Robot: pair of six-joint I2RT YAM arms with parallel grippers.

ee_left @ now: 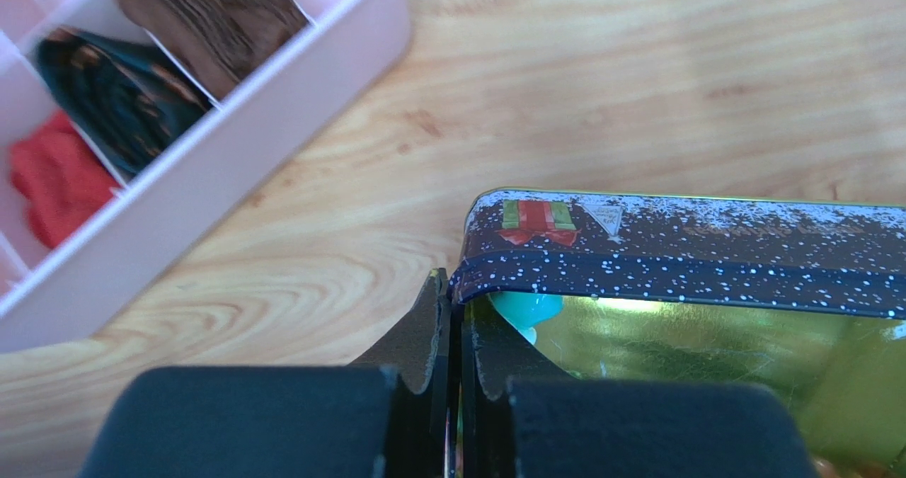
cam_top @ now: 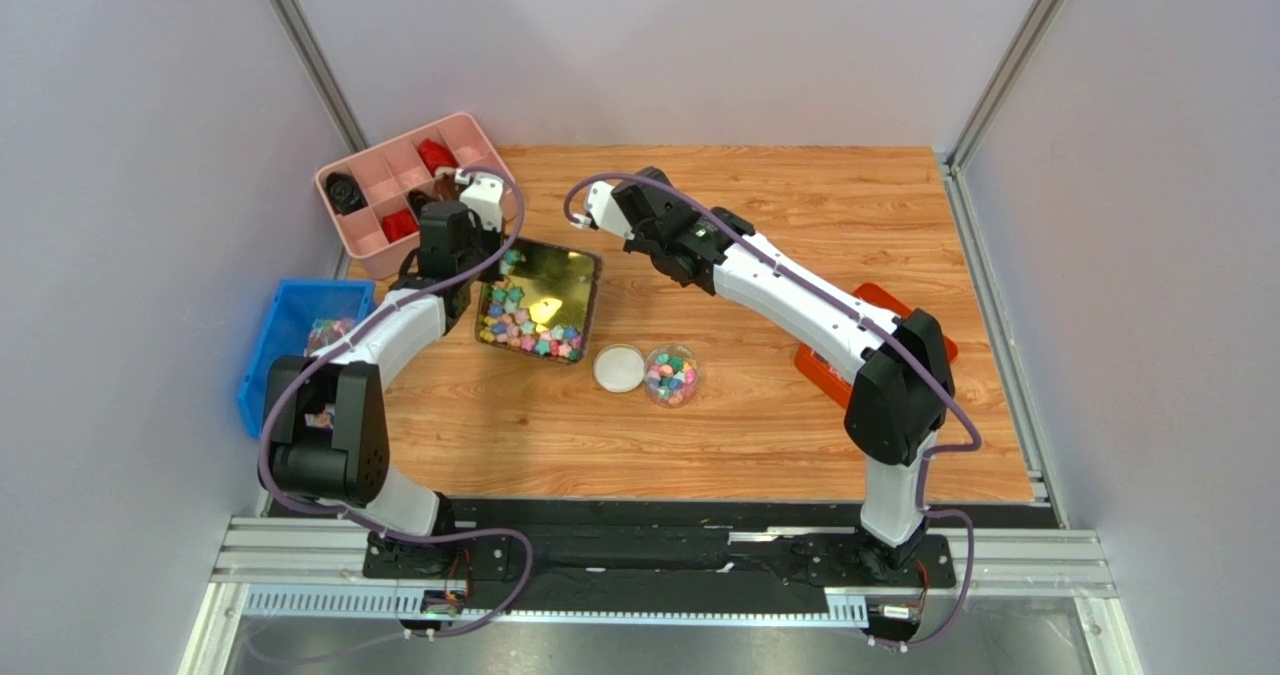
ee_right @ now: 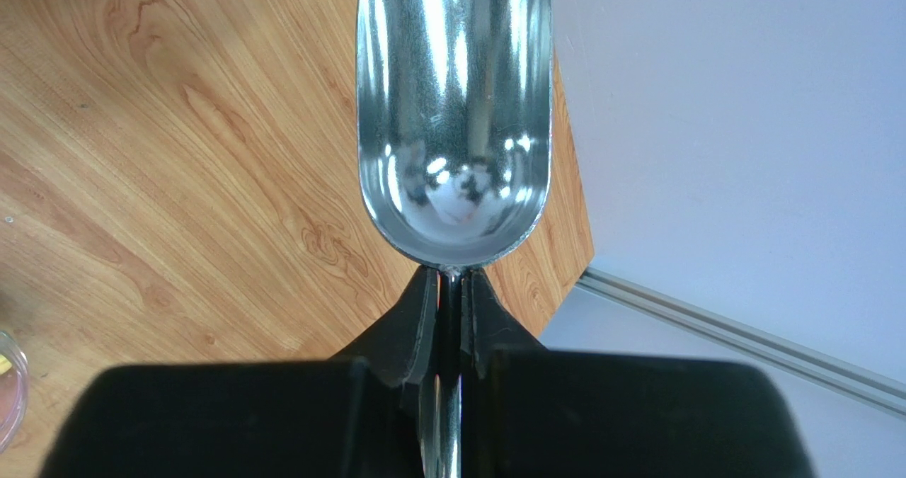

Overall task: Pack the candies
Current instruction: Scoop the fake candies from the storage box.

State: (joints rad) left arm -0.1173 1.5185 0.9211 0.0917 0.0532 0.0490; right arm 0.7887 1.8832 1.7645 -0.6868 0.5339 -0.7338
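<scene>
A: Left gripper (ee_left: 454, 287) status?
B: Clamped on the tin (ee_left: 681, 255) wall at a far corner, one finger outside and one inside. Reads as a tilt: it lifts the tin by that corner so the candies gather at the near side.
A: Right?
B: Right gripper (ee_right: 452, 282) is pinched narrow on the handle of a metal scoop (ee_right: 455, 106). The bowl points away from the wrist and is empty. It hangs above bare wood, just far-right of the tin.
A: Candies?
B: Most of the candies (cam_top: 529, 327) are in the tin, left of centre. Part of the gold floor shows bare. The rest are in a small clear jar (cam_top: 670, 375) near-right of the tin.
A: Jar open?
B: Yes. White lid (cam_top: 618, 368) lies flat just left of it, so the mouth is free for pouring.
A: Step?
B: My guess is between loads, with a dip into the tin next. Can't tell the jar's fill level.
A: Risks?
B: The scoop looks wide against the jar mouth, and star-shaped sweets can spill. The pink tray (ee_left: 266, 127) sits close on the far-left of the clamped corner. Not part of this job, so avoid it.
</scene>
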